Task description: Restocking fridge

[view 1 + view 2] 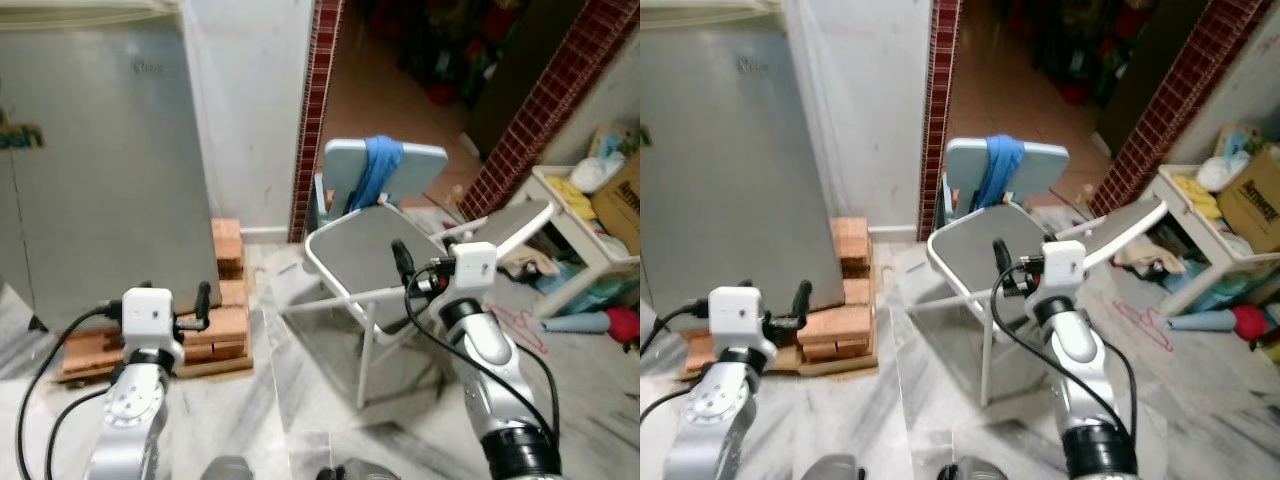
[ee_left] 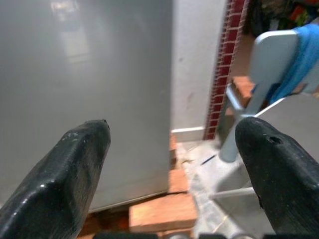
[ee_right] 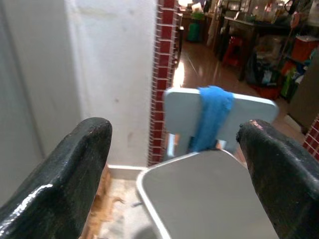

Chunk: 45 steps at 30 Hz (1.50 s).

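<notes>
The grey fridge (image 1: 100, 170) stands at the left with its door shut, raised on bricks (image 1: 228, 318) and a wooden pallet. My left gripper (image 1: 202, 304) is held low in front of the fridge's right lower corner, apart from it. In the left wrist view it (image 2: 172, 134) is open with nothing between its fingers. My right gripper (image 1: 401, 260) hovers over the grey seat of a folding chair (image 1: 365, 245). The right wrist view shows it (image 3: 174, 129) open and empty too.
A blue cloth (image 1: 381, 165) hangs over the back of a second, light-blue chair. Red-tiled pillars (image 1: 318, 110) frame a doorway behind it. At the right a white shelf (image 1: 585, 245) holds a cardboard box (image 1: 620, 200) and clutter. The floor is pale marble (image 1: 300, 400).
</notes>
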Tool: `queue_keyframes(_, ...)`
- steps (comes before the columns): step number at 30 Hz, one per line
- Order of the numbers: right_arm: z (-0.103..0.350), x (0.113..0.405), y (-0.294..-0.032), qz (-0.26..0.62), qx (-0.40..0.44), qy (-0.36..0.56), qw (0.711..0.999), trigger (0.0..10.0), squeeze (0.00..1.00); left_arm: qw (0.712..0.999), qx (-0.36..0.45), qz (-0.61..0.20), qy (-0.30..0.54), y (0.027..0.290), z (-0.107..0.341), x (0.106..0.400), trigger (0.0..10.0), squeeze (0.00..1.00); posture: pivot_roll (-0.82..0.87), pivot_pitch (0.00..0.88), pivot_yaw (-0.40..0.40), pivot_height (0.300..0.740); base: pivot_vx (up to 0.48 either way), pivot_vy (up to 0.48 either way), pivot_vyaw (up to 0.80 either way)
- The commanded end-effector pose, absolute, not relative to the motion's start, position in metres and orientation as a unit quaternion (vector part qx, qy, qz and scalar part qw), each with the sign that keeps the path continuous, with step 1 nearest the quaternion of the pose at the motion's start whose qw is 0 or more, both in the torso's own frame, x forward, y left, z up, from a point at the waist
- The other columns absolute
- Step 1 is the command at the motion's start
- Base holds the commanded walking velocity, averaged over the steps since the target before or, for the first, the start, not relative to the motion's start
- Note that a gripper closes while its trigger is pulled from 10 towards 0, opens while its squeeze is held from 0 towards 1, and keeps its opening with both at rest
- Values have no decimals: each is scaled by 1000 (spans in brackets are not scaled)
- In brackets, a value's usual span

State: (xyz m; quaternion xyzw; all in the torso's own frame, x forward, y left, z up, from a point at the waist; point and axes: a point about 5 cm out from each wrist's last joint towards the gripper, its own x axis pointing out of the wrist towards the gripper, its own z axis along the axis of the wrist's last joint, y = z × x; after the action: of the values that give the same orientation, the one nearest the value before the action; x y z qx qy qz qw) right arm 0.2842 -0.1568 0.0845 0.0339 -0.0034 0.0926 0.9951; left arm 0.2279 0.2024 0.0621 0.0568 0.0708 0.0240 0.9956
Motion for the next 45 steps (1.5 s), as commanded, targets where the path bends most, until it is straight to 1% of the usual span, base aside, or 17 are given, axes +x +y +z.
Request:
queue_keyframes(1, 89, 286, -158, 89, 33, -12, 995, 10000, 0, 995, 63, 19, 72, 204, 64, 227, 10000, 0, 98, 30, -61, 740, 0, 480, 0)
queue_keyframes(5, 86, 284, -161, 82, 35, -7, 996, 10000, 0, 994, 79, -2, 71, 200, 64, 227, 10000, 0, 96, 23, -52, 740, 0, 480, 0)
queue_keyframes(8, 84, 284, -162, 70, 38, -8, 997, 10000, 0, 993, 94, -24, 71, 197, 63, 230, 10000, 0, 88, 12, -14, 740, 0, 480, 0)
queue_keyframes(11, 83, 284, -162, 63, 41, -9, 997, 10000, 0, 992, 98, -33, 70, 196, 64, 232, 10000, 0, 86, 11, -9, 740, 0, 480, 0)
queue_keyframes(13, 82, 283, -162, 54, 43, -9, 998, 10000, 0, 991, 104, -48, 70, 194, 64, 236, 10000, 0, 78, 8, 8, 740, 0, 480, 0)
queue_keyframes(18, 77, 278, -162, 50, 43, 0, 998, 10000, 0, 990, 105, -53, 72, 196, 63, 241, 10000, 0, 73, 6, 5, 740, 0, 480, 0)
queue_keyframes(21, 75, 278, -162, 55, 43, 8, 998, 10000, 0, 991, 100, -49, 74, 196, 62, 241, 10000, 0, 77, 4, -11, 740, 0, 480, 0)
queue_keyframes(25, 79, 284, -164, 59, 39, 5, 998, 10000, 0, 991, 91, -52, 80, 192, 57, 236, 10000, 0, 85, 4, -23, 740, 0, 479, -800)
queue_keyframes(32, 82, 291, -163, 63, 38, 2, 997, 10000, 0, 988, 98, -67, 95, 188, 49, 231, 10000, 0, 91, 4, -29, 740, 0, 462, -659)
queue_keyframes(42, 78, 288, -159, 70, 43, 10, 997, 10000, 0, 989, 95, -59, 99, 192, 47, 233, 10000, 0, 85, 6, -34, 740, 0, 445, 0)
queue_keyframes(45, 76, 287, -161, 68, 44, 16, 997, 10000, 0, 987, 99, -73, 102, 191, 45, 231, 10000, 0, 85, 6, -35, 740, 0, 429, 0)
